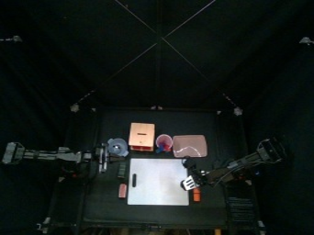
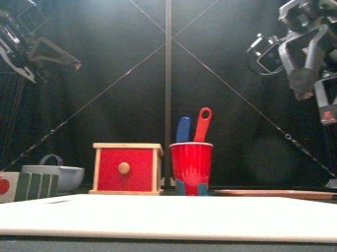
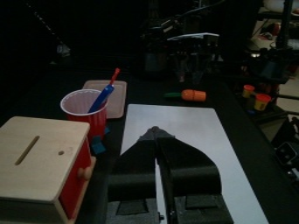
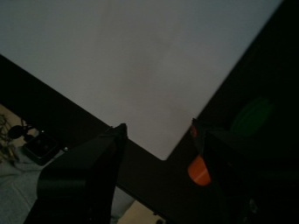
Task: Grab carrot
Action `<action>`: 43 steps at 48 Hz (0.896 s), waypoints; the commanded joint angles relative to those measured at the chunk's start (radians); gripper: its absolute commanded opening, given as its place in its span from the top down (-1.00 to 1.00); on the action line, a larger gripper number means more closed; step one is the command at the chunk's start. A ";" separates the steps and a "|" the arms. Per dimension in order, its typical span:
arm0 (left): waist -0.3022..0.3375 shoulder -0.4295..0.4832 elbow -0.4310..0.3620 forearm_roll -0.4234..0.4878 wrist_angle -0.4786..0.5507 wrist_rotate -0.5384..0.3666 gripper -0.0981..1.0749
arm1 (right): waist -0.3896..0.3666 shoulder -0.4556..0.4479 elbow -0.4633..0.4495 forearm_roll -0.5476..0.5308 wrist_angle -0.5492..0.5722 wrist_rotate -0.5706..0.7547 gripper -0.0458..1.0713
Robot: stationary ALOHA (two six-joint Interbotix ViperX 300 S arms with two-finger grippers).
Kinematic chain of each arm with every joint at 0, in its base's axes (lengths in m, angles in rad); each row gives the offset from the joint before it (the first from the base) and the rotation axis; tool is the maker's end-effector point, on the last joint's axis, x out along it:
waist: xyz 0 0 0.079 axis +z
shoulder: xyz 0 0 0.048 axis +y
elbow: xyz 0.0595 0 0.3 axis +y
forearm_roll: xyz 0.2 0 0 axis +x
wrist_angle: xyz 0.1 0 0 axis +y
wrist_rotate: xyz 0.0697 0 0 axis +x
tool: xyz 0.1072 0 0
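Right hand hovers spread above carrot.

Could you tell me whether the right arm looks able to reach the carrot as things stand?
Probably yes. The right gripper hangs open close above the carrot, which lies on the dark table beside the white board, and nothing shows between them.

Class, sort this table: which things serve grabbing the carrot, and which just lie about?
Job: stubby bright orange carrot; open black right gripper above it.
Lying about: white rectangular board; red plastic cup; wooden box with red front; pale salmon tray; left gripper, resting.
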 commanded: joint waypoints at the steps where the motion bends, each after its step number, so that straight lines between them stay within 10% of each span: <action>1: 0.005 0.000 -0.021 0.002 -0.009 0.002 0.34 | 0.067 -0.017 -0.005 -0.017 0.035 0.097 -0.74; 18: 0.005 0.000 -0.023 0.002 -0.009 0.002 0.34 | 0.221 0.066 0.005 -0.018 0.087 0.443 -0.74; 43: 0.012 0.002 -0.015 0.003 -0.009 0.003 0.34 | 0.241 0.158 0.028 0.072 0.097 0.500 -0.74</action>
